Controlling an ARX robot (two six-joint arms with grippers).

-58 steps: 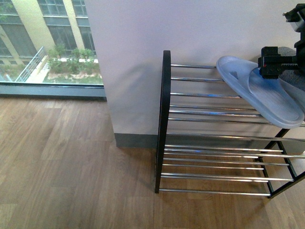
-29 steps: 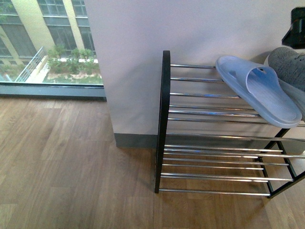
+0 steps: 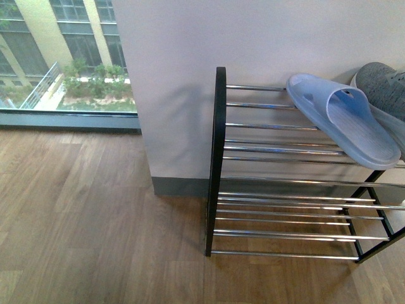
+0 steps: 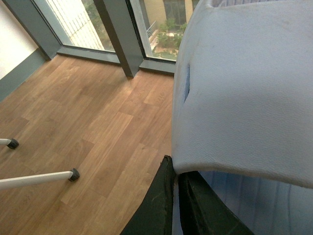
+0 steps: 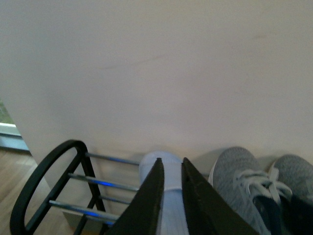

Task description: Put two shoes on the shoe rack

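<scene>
Three tiers of thin chrome bars are making up the black-framed metal shoe rack (image 3: pixel 217 158) in the front view, and its top tier is carrying one pale blue foam slide sandal (image 3: pixel 354 126) lying sole-down and slanting, with one grey knit sneaker (image 3: pixel 386 85) showing just beside it at the frame's edge; the two lower tiers are holding nothing, and neither arm is showing. One second pale blue foam slide (image 4: pixel 244 88) is filling the left wrist view above the wooden floor (image 4: pixel 88 122), and the left gripper (image 4: pixel 177 196) is pinching its edge between near-closed black fingers (image 4: pixel 159 205). Two grey sneakers (image 5: pixel 239 181) are sitting side by side on the top tier in the right wrist view, next to the sandal, while the right gripper (image 5: pixel 171 169) is hanging above with fingers drawn close, gripping nothing.
</scene>
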